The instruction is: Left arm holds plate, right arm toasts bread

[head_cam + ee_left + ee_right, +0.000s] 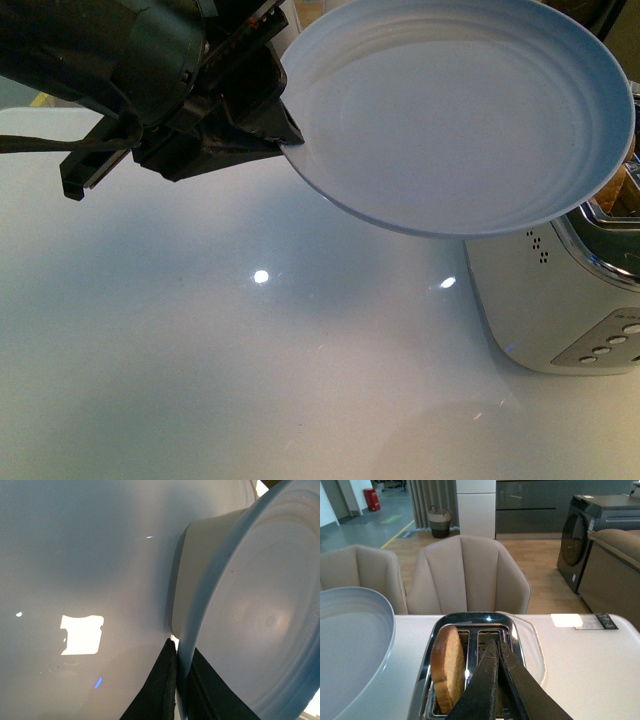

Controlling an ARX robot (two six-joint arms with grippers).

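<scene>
left gripper (287, 135): raised, jaws clamped on plate (470, 110) rim; right gripper (496, 645): jaws pressed together

One plate (460, 120), one bread slice (447, 665), one toaster (470, 617) (two slots (485, 636)) and two chairs (470, 575).

The glossy white desk (250, 400) spreads out below the left tool (288, 130), its surface mirroring a few bright light spots. A boxy white toaster with a chrome top (545, 310) stands directly on it, off to one side of the left tool and right beneath the right tool (496, 647). Beyond the right tool's tips and to the side, a small pale label with a dark printed end (582, 621) lies flat on the desk near the toaster.
</scene>
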